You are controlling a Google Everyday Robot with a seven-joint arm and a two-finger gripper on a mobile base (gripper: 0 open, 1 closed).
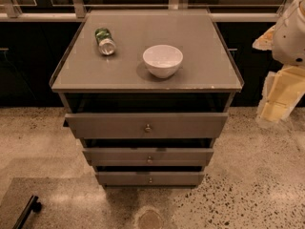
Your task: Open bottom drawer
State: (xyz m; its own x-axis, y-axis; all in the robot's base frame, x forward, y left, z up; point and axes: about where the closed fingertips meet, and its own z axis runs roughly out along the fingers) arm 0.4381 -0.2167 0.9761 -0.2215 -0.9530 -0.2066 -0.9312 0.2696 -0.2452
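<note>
The bottom drawer [150,178] is the lowest and narrowest grey front of the cabinet, with a small round metal knob [150,180] at its centre. It sits just above the floor, below the mid-sized drawer front [148,155] and the widest top drawer front [147,125]. Dark gaps show above each front. My gripper [275,106] hangs at the right edge of the view on the white arm [291,32]. It is beside the cabinet's right side, higher than the top drawer, well right of and above the bottom drawer's knob, touching nothing.
On the cabinet top [95,75] stand a white bowl [163,60] and a green can [105,41] lying on its side. Speckled floor [248,185] surrounds the cabinet. A dark bar [26,211] lies at the bottom left. Dark cabinets run along the back.
</note>
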